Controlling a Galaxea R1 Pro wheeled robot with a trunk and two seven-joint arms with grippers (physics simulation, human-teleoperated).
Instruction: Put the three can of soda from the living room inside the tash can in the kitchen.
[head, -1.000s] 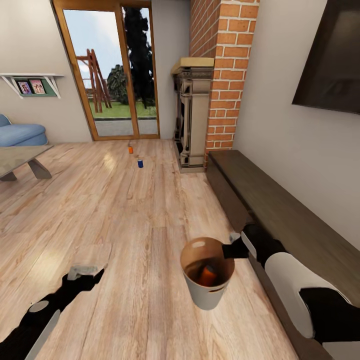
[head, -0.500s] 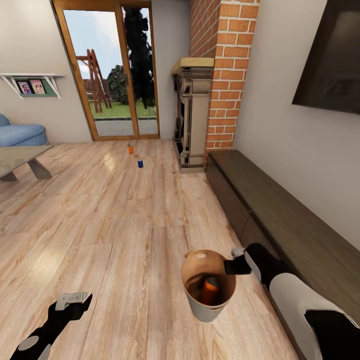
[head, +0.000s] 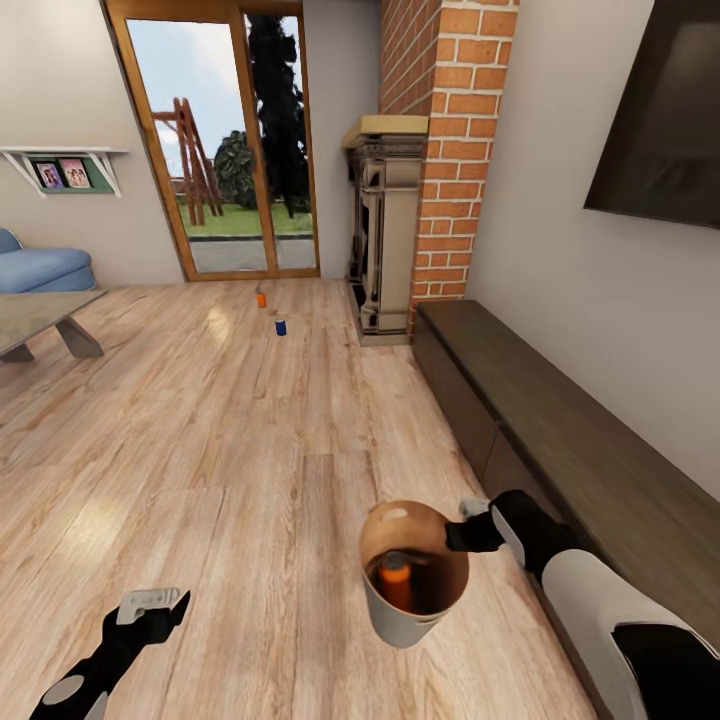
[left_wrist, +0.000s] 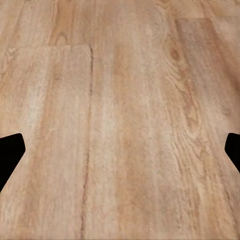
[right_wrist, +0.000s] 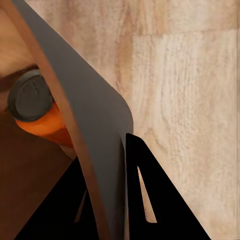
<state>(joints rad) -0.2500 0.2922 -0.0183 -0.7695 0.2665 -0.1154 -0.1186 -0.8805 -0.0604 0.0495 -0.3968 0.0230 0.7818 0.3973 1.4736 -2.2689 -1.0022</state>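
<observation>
While the right gripper (head: 468, 532) is clamped on the rim of the trash can (head: 400, 620), one finger inside the wall and one outside as the right wrist view shows (right_wrist: 107, 200), the bin hangs tilted a little above the wood floor (head: 250, 450), just left of the long dark bench (head: 560, 440). Inside its glossy brown well an orange soda can (head: 394, 582) leans, its grey top (right_wrist: 29, 97) facing up toward the rim. The left gripper (head: 150, 610) hovers low over the boards at the near left, its fingers spread wide apart with nothing between them; in the left wrist view only the dark fingertips (left_wrist: 10, 152) edge the bare planks. Far across the room, near the glass door (head: 215, 140), a second orange can (head: 261, 298) and the blue can (head: 281, 327) stand on the floor, close together, left of the fireplace (head: 385, 230) and brick chimney (head: 440, 130). A blue sofa (head: 40, 268) and a low table (head: 40, 320) sit at the far left.
</observation>
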